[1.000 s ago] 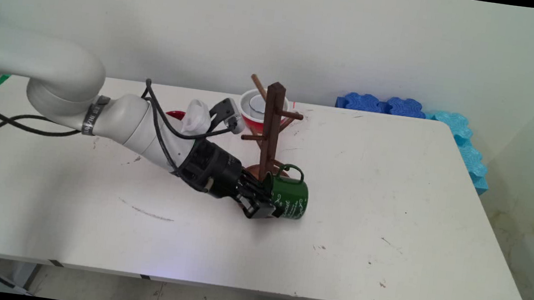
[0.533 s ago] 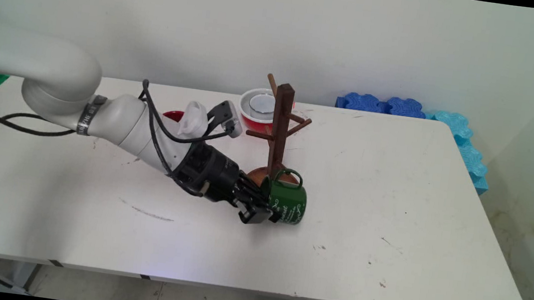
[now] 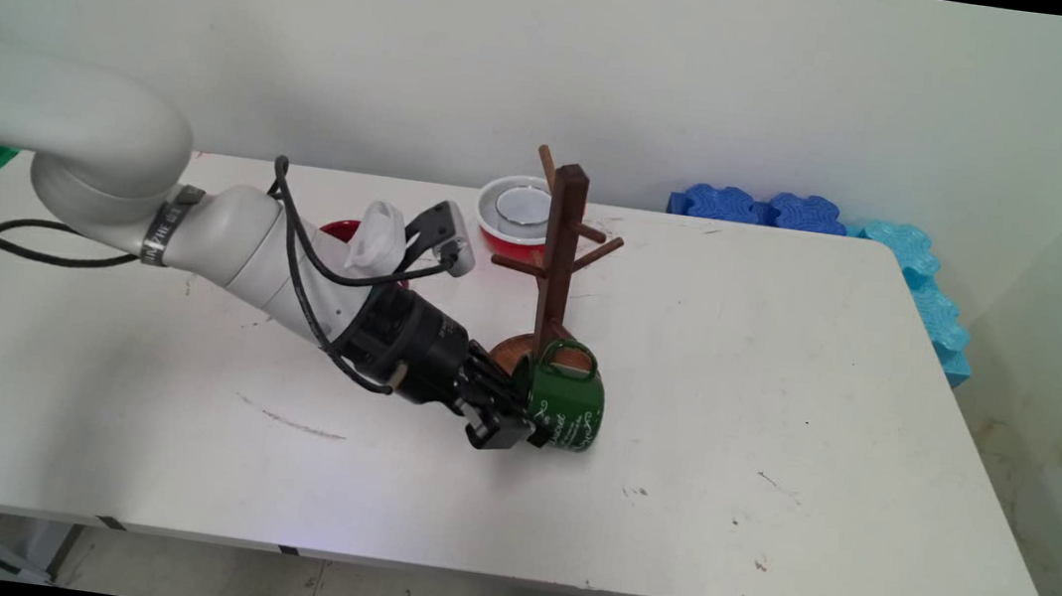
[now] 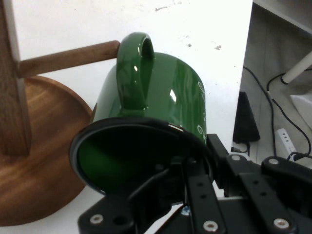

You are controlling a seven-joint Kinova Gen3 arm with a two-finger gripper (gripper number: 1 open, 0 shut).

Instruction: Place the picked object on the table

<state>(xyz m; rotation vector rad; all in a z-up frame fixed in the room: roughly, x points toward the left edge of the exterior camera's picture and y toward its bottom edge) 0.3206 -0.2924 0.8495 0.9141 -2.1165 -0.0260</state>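
Gripper: the gripper (image 3: 517,423) was clamped on the rim of the green mug (image 3: 566,409), one finger inside.
Mug: tipped sideways, against the wooden mug tree (image 3: 555,261) base.
Behind: red bowl (image 3: 512,216).
Surface: scuffed white table (image 3: 779,406), blue foam (image 3: 763,208) by the wall.

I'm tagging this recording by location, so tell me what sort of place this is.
Probably a robotics lab or test room, not a home: a bare white table against a plain wall, blue foam blocks at its far edge, and staged props: a green enamel mug in the black gripper, beside a wooden mug tree.
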